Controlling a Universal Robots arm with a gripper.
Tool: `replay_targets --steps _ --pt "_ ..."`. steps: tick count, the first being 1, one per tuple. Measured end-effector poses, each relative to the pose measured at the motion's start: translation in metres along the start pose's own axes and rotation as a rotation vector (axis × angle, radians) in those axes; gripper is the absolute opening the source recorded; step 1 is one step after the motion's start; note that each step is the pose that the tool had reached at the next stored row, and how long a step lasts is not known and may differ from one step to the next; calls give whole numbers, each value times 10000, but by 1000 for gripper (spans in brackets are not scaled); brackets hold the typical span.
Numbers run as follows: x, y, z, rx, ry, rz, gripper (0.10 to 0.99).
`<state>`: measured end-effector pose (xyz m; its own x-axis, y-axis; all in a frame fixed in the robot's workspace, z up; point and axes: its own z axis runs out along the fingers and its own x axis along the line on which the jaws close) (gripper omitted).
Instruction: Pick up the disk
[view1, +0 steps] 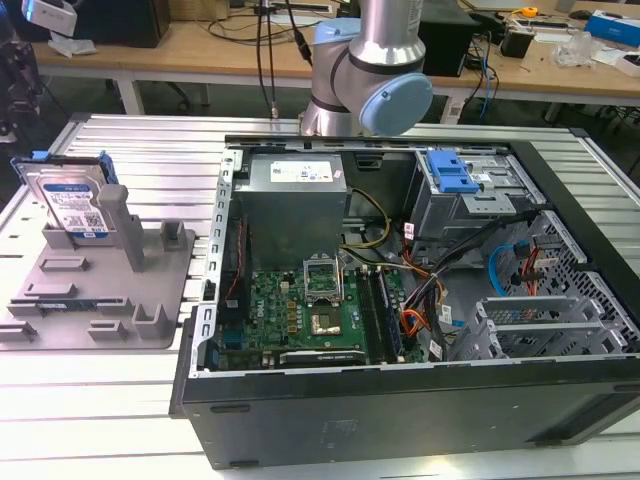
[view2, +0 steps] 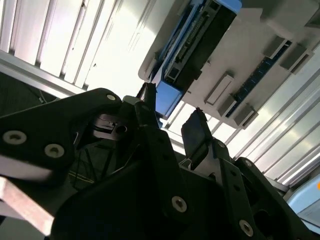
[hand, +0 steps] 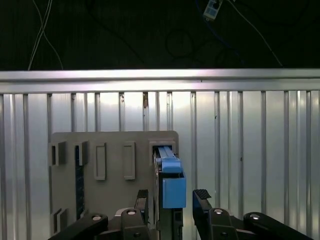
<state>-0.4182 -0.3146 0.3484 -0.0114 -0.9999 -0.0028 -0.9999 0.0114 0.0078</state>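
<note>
Jaws apart, disk (hand: 171, 186) lined up btwn, upright in grey fixture (hand: 114, 142).

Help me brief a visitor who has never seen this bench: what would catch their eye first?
The big open computer case dominates the exterior view, its green motherboard exposed. At the exterior view's left, the disk stands on edge in a grey holder. In the first wrist view, the open gripper straddles the disk's blue-railed edge.
</note>
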Motion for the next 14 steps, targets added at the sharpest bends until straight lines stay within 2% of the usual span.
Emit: replay_targets --steps 14 --pt "1 -12 135 -1 1 -3 482"
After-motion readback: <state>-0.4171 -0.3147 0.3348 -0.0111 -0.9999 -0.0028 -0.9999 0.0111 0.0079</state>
